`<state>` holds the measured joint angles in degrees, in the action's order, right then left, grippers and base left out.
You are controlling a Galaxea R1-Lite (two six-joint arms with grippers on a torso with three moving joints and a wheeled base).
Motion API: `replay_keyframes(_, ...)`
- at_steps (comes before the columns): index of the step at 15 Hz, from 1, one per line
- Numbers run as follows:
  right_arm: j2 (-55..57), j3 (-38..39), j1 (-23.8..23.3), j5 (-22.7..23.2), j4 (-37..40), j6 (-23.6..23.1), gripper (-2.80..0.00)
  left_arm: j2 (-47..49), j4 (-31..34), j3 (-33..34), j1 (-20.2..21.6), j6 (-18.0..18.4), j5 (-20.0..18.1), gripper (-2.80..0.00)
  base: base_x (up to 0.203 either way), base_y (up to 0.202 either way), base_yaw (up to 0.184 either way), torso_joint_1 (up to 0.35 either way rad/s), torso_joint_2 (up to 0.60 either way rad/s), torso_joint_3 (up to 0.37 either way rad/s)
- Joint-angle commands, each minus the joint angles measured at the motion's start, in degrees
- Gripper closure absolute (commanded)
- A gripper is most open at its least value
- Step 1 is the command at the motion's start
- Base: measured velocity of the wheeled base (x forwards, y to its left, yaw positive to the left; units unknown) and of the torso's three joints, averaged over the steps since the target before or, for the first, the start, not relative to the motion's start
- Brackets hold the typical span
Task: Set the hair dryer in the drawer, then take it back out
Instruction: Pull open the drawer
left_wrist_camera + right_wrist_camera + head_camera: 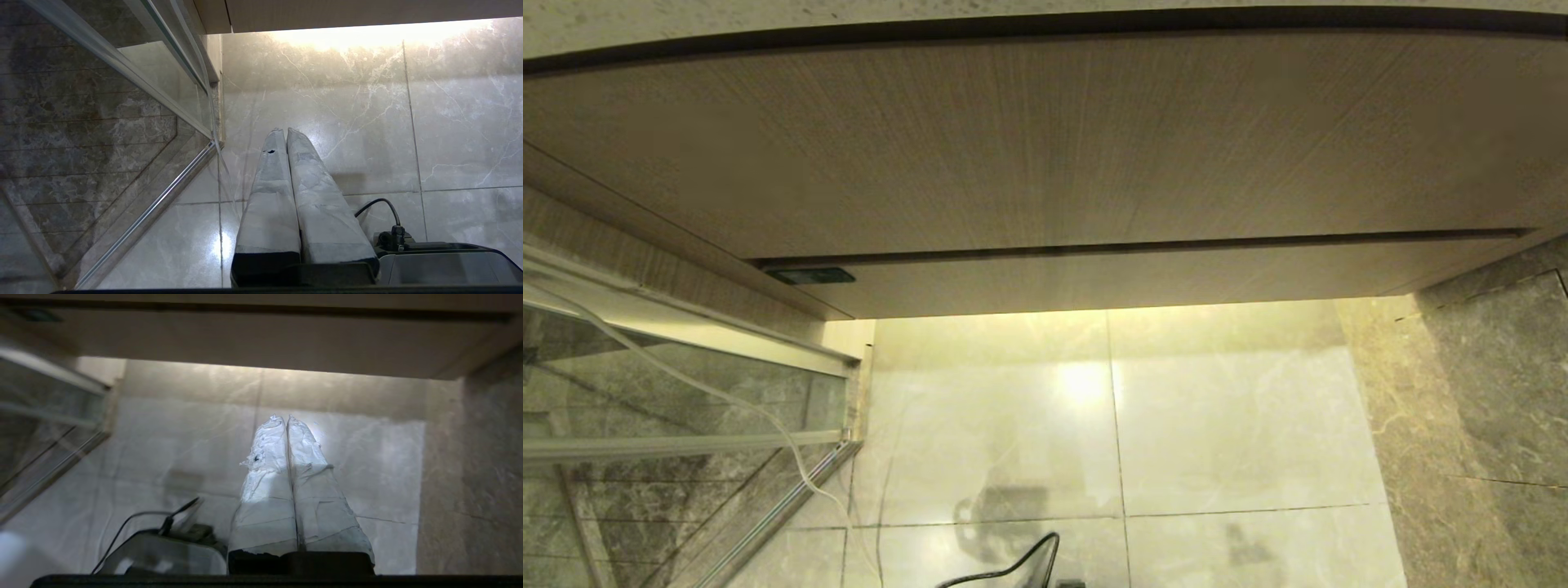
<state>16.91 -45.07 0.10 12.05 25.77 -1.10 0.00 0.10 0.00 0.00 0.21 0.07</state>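
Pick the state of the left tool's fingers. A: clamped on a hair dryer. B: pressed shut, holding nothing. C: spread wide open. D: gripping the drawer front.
B: in the left wrist view the left tool has both fingers pressed together above the floor tiles, with nothing between them.

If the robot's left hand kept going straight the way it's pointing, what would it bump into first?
Probably the marble floor. The left hand, shut and holding nothing, points down across the pale tiles toward the lit strip under the wood-grain cabinet; depth is hard to judge.
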Motion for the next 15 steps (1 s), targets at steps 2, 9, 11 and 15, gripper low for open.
replay_keyframes(2,14.07,-23.94,0.18,11.17,31.89,-3.01,0.0,0.0,-0.01,0.0,0.0,-0.03,0.01,0.0,0.0,0.0,0.0,0.0,0.0,0.0)
replay_keyframes(9,29.53,-33.62,7.46,32.27,61.89,-23.38,0.0,0.0,-0.01,0.0,0.0,-0.03,0.01,0.0,0.0,0.0,0.0,0.0,0.0,0.0)
replay_keyframes(11,35.34,-32.88,8.7,31.61,61.89,-36.04,0.0,0.0,-0.01,0.0,0.0,-0.03,0.01,0.0,0.0,0.0,0.0,0.0,0.0,0.0)
replay_keyframes(15,44.18,-33.07,9.19,20.03,61.61,-55.79,0.0,0.0,-0.01,0.0,0.0,-0.03,0.01,0.0,0.0,0.0,0.0,0.0,0.0,0.0)
